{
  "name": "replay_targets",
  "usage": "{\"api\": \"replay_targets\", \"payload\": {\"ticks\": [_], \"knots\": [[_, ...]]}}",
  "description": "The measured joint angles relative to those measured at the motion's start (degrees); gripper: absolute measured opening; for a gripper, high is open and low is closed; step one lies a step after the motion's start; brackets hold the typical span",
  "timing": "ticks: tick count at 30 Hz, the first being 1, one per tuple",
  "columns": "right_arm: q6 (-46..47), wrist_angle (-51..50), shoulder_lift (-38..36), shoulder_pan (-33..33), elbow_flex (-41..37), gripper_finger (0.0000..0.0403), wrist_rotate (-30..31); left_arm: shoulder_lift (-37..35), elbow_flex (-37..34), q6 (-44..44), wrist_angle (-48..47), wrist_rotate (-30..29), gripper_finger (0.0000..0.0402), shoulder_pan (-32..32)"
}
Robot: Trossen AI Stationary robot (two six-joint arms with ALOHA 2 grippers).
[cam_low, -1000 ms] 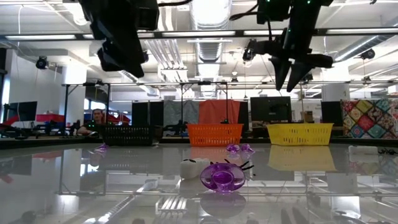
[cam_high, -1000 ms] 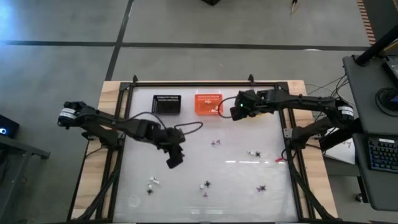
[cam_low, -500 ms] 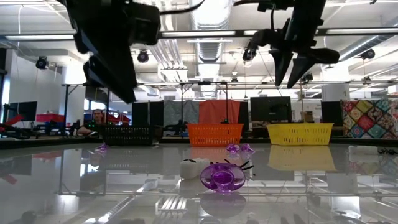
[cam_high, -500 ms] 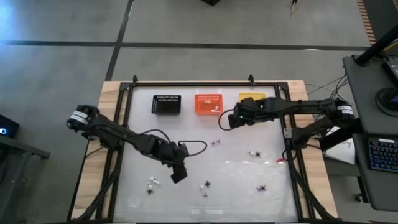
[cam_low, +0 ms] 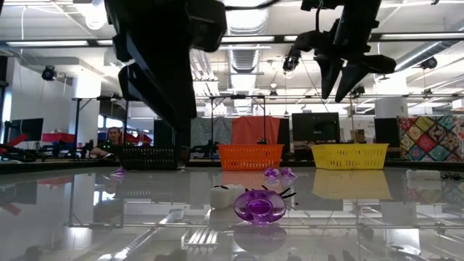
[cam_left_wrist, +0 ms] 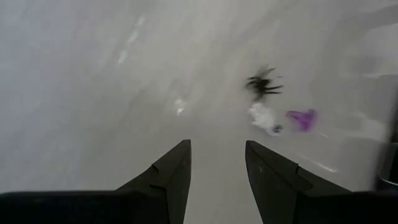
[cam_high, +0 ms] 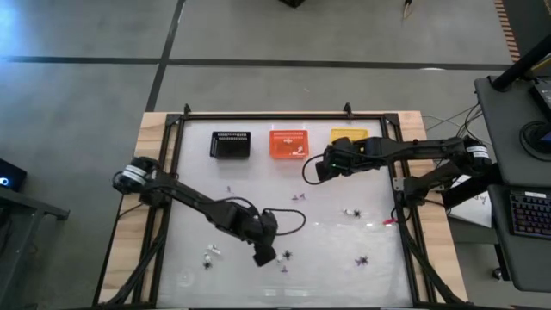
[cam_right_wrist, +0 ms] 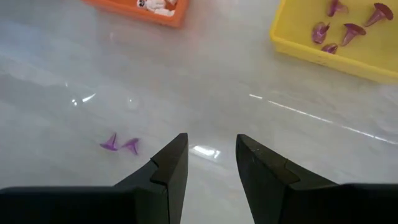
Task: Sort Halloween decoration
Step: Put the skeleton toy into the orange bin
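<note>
Black spider lies just ahead of the left gripper, whose parted, empty fingers look lined up for pickup, while the right gripper waits open

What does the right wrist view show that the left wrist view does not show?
Only the right wrist view shows the orange basket holding white pieces, the yellow basket holding purple pieces, and two purple pieces loose on the table. Only the left wrist view shows a black spider, a white piece and a purple piece close together. Both show open dark fingers above the table.
</note>
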Motion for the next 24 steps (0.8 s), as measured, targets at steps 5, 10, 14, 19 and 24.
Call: {"api": "replay_targets", "payload": {"ticks": [5, 10, 14, 19, 24], "knots": [[-3.1, -0.2, 0.0, 0.0, 0.0, 0.0128, -0.1, 4.9, 5.8, -3.2, -4.4, -1.0, 0.0135, -0.6], [-5.7, -0.3, 0.0, 0.0, 0.0, 0.0128, -0.2, 9.8, 11.4, -4.0, -5.4, -0.5, 0.0135, -1.6], [-7.3, -0.3, 0.0, 0.0, 0.0, 0.0128, -0.5, 13.4, 15.4, -6.1, -7.9, -0.3, 0.0135, -1.9], [-8.4, -0.4, 0.0, 0.0, 0.0, 0.0128, -0.5, 16.5, 18.6, -8.6, -8.4, 0.6, 0.0135, -2.7], [-8.4, -1.5, 0.0, 0.0, 0.0, 0.0128, -0.5, 18.9, 20.2, -9.6, -8.2, 3.0, 0.0135, -3.7]]}}
